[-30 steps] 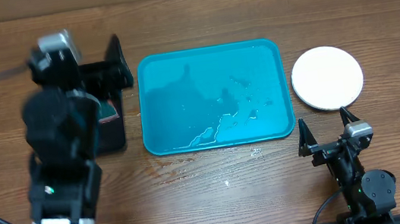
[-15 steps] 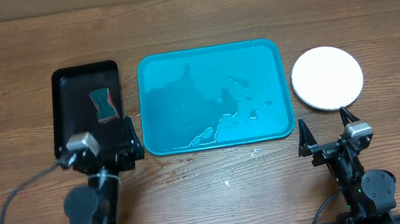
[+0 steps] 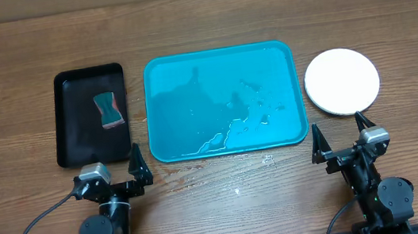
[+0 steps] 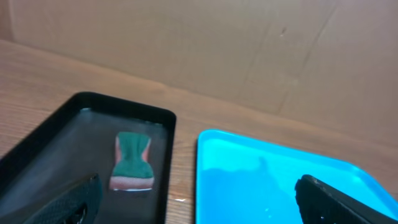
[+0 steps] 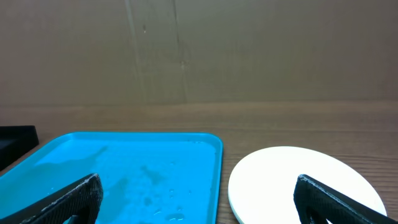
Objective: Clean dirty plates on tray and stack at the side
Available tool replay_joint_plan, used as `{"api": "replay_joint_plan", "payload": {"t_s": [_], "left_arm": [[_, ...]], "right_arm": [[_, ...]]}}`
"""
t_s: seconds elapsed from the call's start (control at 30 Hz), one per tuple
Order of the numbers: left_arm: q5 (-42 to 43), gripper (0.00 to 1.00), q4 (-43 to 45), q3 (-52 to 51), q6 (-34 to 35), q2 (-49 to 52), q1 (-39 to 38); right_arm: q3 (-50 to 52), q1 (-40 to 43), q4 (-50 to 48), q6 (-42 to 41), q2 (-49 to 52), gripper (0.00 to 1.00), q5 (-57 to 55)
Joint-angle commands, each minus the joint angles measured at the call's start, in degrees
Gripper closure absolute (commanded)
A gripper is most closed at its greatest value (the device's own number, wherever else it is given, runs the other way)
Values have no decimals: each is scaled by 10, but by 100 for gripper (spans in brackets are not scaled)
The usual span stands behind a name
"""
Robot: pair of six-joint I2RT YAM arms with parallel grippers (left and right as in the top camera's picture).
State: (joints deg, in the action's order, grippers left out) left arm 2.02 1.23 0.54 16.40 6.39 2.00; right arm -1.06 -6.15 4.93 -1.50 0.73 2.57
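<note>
The turquoise tray (image 3: 219, 68) lies mid-table, wet, with no plate on it. It also shows in the left wrist view (image 4: 273, 180) and the right wrist view (image 5: 124, 168). A white plate (image 3: 341, 81) sits on the table right of the tray, also in the right wrist view (image 5: 298, 180). Only its white top shows; blue and yellow-green plates are not visible. My left gripper (image 3: 112, 177) is still moving near the front edge, open and empty (image 4: 199, 202). My right gripper (image 3: 344, 140) rests in front of the plate, open and empty (image 5: 199, 199).
A black tray (image 3: 76, 141) stands left of the turquoise tray with a green-red sponge (image 3: 109, 110) in it, also in the left wrist view (image 4: 134, 162). Water drops (image 3: 266, 159) lie on the wood in front of the tray. A cardboard wall stands at the back.
The left arm has pulled back from over the black tray toward the front edge and come down lower, still moving. The sponge lies uncovered in the black tray. The right arm has not moved.
</note>
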Motion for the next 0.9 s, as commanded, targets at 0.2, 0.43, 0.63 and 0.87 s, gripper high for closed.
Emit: {"api": "replay_joint_plan", "payload": {"t_s": [0.2, 0.43, 0.63, 0.87], "left_arm": [[-20, 0, -57, -2, -36, -62, 3], [-20, 0, -57, -2, -36, -61, 3], [-20, 0, -57, -2, -36, -61, 3], [-20, 0, -57, -2, -36, -61, 3]], "right_arm": [[6, -4, -4, -2, -6, 0, -4], [6, -4, -4, -2, -6, 0, -4], [6, -4, -4, -2, -6, 0, -4], [6, -4, -4, -2, -6, 0, -4]]}}
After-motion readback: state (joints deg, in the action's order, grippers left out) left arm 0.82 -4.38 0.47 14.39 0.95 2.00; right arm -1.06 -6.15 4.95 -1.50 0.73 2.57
